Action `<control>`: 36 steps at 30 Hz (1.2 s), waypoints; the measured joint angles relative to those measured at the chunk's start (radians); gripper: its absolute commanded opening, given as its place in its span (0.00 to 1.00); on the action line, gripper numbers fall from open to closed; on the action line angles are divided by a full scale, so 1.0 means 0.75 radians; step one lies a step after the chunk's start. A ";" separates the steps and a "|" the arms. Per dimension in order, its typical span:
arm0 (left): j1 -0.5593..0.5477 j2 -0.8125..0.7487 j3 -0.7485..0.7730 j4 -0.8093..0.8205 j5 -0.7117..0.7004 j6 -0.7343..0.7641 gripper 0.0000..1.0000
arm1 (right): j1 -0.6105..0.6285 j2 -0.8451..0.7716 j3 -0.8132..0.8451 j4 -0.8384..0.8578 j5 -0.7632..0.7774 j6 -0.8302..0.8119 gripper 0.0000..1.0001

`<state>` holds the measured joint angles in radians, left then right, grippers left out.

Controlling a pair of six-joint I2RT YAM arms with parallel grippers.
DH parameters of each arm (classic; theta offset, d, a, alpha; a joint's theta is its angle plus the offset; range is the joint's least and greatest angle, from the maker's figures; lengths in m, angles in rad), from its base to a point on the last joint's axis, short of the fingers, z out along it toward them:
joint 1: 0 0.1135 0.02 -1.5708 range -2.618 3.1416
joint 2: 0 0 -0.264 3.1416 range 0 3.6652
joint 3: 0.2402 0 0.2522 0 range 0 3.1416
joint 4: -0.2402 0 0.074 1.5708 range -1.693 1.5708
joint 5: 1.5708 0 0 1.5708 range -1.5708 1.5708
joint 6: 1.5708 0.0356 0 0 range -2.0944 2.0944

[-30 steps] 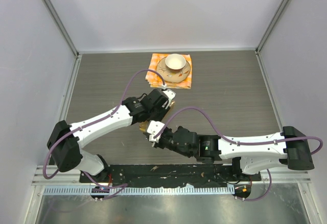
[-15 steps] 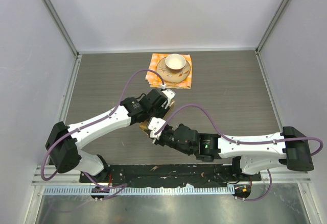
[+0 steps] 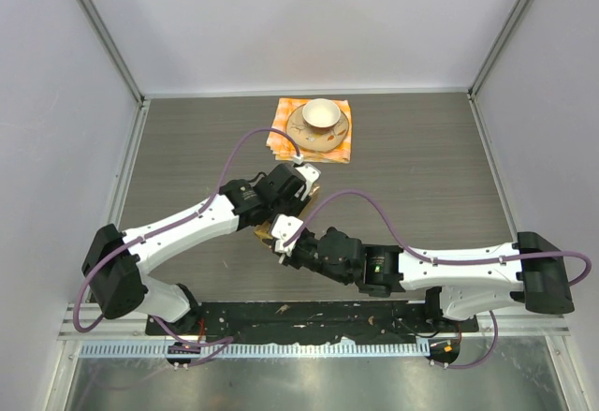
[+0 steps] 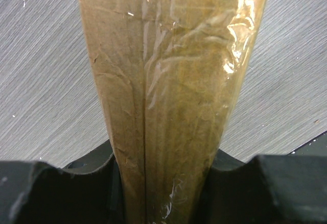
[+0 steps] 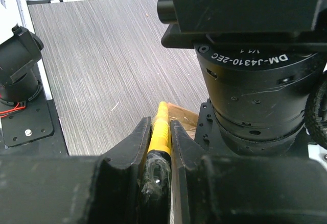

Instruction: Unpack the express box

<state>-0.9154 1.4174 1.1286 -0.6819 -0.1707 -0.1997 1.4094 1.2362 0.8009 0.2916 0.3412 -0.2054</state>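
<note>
- The left gripper (image 4: 163, 175) is clamped on the express box (image 4: 168, 81), holding it edge-up near the middle of the table (image 3: 421, 168), well short of the teacup (image 3: 320, 112).
- The right gripper (image 5: 160, 128) is closed tight on a slim yellow tool (image 5: 161, 119), probably a cutter, with its tip at the box.
- In the last second the right arm has stayed almost still beside the box.
- The box is creased brown cardboard with glossy clear tape over its centre seam, still sealed.

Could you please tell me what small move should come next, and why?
Probably draw the right gripper back a little: it is shut on a yellow item beside the express box, which the left gripper holds, so pulling should separate them.
</note>
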 measured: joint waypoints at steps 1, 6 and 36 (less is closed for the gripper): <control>0.000 0.000 0.000 0.000 0.000 0.000 0.00 | 0.000 0.000 0.000 0.000 -0.001 0.001 0.01; 0.000 -0.003 -0.005 0.002 0.000 0.000 0.00 | 0.001 -0.001 0.001 -0.001 -0.014 0.003 0.01; 0.000 -0.024 -0.010 0.007 0.022 -0.002 0.00 | 0.003 0.020 0.008 -0.005 -0.008 -0.011 0.01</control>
<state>-0.9154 1.3994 1.1213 -0.6769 -0.1539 -0.2012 1.4117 1.2510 0.8066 0.2882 0.3351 -0.2138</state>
